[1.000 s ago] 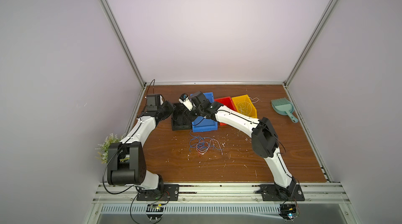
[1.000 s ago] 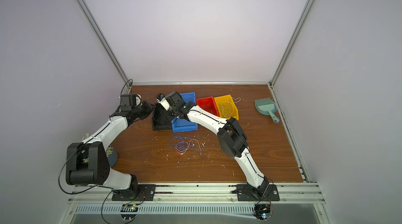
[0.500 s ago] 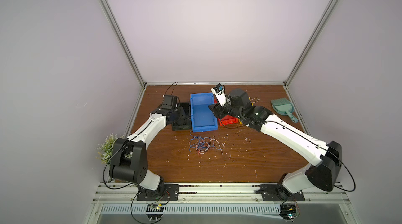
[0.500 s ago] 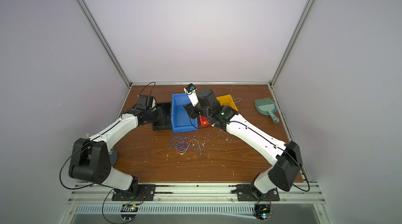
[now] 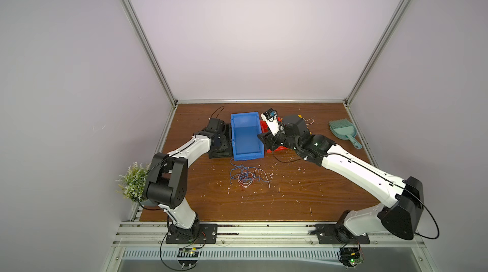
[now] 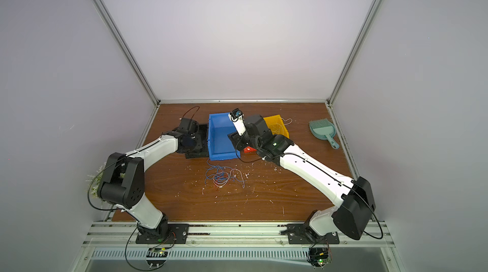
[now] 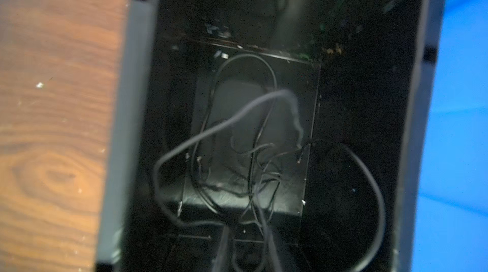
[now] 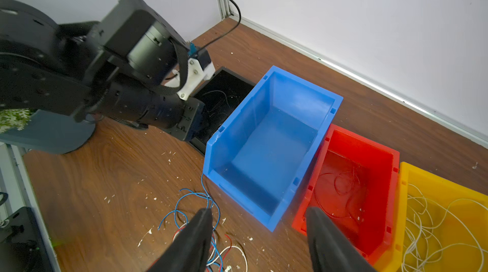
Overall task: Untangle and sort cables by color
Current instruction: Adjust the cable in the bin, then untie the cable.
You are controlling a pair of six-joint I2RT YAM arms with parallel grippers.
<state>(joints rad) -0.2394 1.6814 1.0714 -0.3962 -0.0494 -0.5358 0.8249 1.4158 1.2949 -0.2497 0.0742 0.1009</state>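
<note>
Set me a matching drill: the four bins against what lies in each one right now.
Column 1
1. black bin
2. blue bin
3. red bin
4. yellow bin

Column 2
A. white wires
B. no wires visible
C. black wires
D. red wires

Pairs: 1-C, 2-B, 3-D, 4-A
</note>
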